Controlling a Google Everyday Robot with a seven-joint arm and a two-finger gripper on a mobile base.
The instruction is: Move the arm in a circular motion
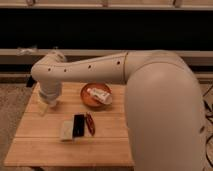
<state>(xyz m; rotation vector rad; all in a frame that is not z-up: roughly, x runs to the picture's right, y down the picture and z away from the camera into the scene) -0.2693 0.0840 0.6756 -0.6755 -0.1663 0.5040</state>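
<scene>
Table (35, 131), left side: claw (46, 105) perhaps half-hidden

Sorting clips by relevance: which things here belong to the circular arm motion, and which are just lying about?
Job: arm; gripper, high over the left edge of the table.
Lying about: bowl holding a white packet, pale block, black block, red item.

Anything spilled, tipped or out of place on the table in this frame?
Nothing stands out. The bowl sits upright on the wooden table, and the pale block, black bar and red item lie side by side. The arm reaches across to the table's left side, its pincer pointing down there.
</scene>
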